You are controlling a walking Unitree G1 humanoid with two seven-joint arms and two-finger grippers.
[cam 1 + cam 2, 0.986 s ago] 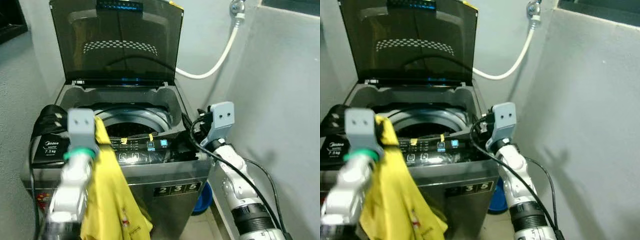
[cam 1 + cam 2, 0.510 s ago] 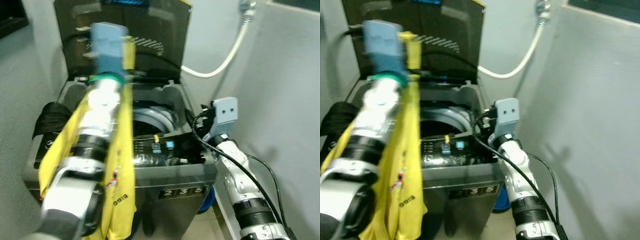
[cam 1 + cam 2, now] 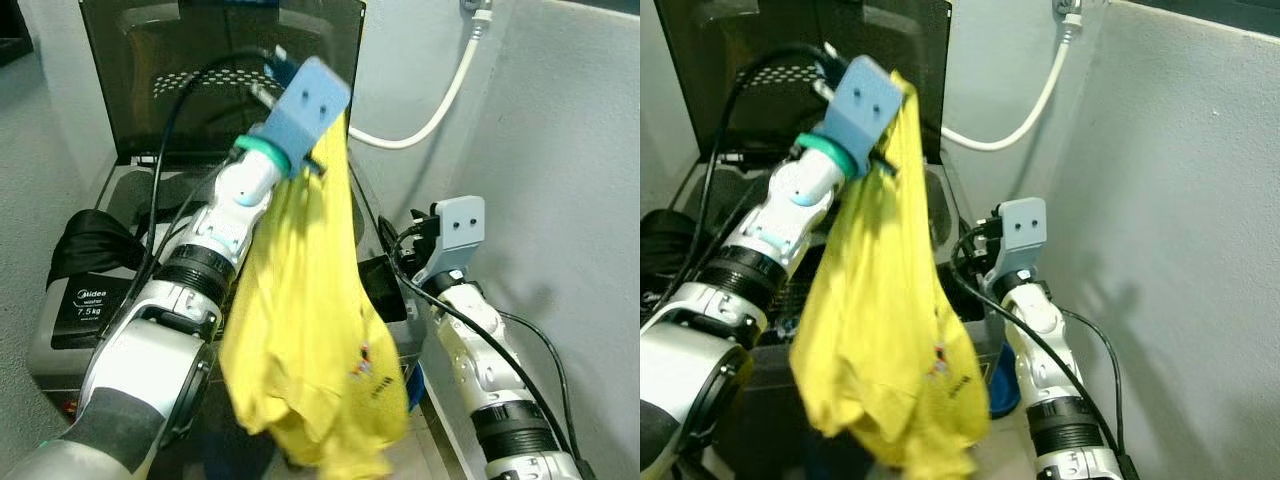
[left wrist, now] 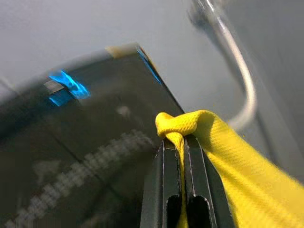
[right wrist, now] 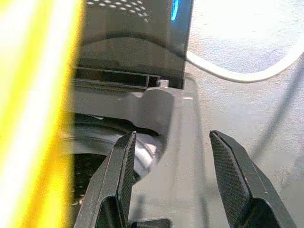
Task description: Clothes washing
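"Midea 7.5kg" label (image 3: 88, 296) on washer (image 3: 70, 330)

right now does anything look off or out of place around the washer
One thing: a black bundle lies slumped on the washer's left top edge instead of inside. Otherwise the left gripper pinches the yellow garment above the open tub, and the right gripper waits open.

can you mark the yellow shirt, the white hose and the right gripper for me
yellow shirt (image 3: 310, 330), left eye view, middle of the hanging cloth
white hose (image 3: 440, 105), left eye view, its curved run along the wall
right gripper (image 5: 171, 185), right wrist view, midway between its fingertips
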